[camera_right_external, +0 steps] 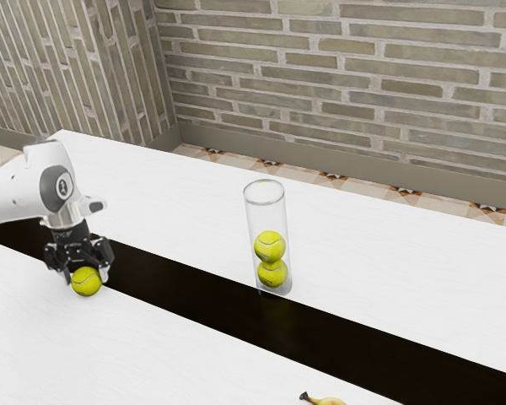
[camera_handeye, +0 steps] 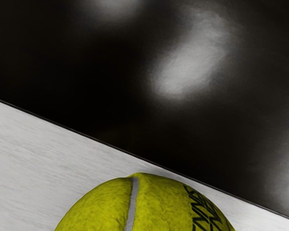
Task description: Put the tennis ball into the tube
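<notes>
Gripper (camera_right_external: 87, 272): fingers stand apart astride the tennis ball (camera_right_external: 87, 283) | black strip (camera_right_external: 194, 293) lies between it and the tube (camera_right_external: 265, 211) | two stacked balls (camera_right_external: 270, 247) occupy the tube's lower half | banana (camera_right_external: 329, 402) well apart

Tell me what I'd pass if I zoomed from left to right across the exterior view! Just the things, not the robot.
One tennis ball → the clear tube with two more tennis balls inside → the banana peeking in at the bottom edge.
</notes>
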You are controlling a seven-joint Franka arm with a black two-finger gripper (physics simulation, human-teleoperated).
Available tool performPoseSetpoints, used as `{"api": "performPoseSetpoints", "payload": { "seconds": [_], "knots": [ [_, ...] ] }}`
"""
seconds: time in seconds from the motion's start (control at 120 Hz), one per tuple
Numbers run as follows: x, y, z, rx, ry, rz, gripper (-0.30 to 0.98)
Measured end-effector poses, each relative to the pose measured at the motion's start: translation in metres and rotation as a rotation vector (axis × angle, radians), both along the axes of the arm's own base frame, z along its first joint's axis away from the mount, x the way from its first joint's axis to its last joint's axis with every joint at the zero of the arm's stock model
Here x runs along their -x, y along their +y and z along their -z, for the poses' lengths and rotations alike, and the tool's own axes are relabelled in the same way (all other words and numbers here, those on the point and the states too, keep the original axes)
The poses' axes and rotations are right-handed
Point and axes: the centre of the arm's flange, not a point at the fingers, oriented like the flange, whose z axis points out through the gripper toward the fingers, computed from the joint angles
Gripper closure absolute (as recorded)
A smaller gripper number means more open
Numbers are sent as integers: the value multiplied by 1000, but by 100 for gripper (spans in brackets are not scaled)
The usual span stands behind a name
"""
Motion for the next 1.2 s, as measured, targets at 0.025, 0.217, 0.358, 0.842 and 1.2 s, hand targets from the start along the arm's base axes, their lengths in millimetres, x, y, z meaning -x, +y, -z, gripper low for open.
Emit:
{"api": "performPoseSetpoints", "payload": {
  "seconds": [0.025,0.217,0.358,0.842,1.2],
  "knots": [
    [0,0,0,1,0,0,0],
    [0,0,3,7,0,1,5],
    [0,0,2,8,-2,4,18],
    [-19,-14,-84,-34,-131,51,29],
    [-105,-161,-299,-87,-267,247,30]
  ]
}}
